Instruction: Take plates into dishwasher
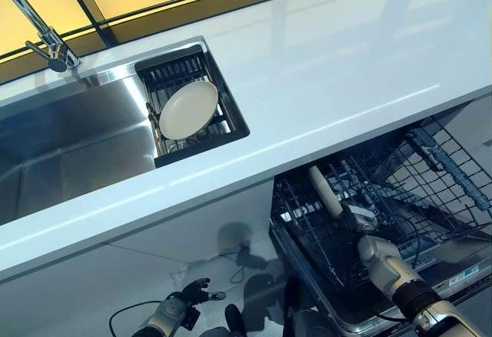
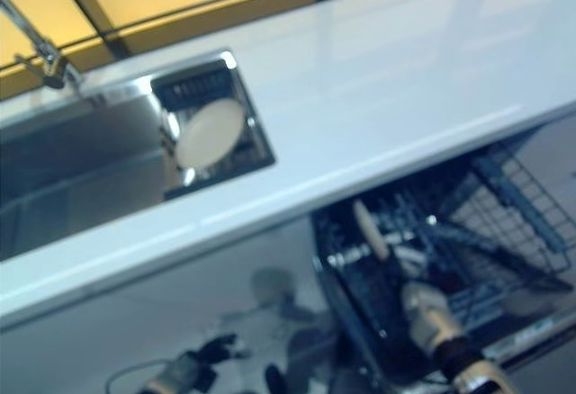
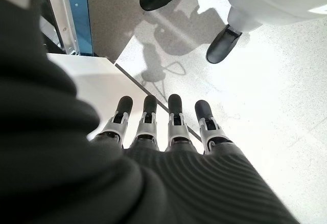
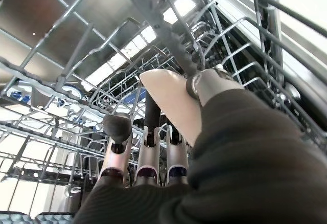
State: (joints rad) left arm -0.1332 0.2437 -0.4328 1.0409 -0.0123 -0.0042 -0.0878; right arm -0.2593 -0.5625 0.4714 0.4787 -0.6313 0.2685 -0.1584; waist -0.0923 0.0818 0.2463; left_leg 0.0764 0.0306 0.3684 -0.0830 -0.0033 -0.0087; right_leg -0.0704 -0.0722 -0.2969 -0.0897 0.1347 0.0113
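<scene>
Right hand pinches a cream plate upright inside the dishwasher rack (another plate sits in the sink rack); left hand hangs with fingers straight

From the head camera I could not see how my right hand gripped the plate; its fingers sat behind the rim, down among the wires of the dishwasher rack. The wrist camera showed only a wedge of that plate, the rest covered by my own wrist cover. The rack ran off the right edge. The faucet was cut off at the upper left, and the sink at the left edge. My left hand showed with its fingers open there.
</scene>
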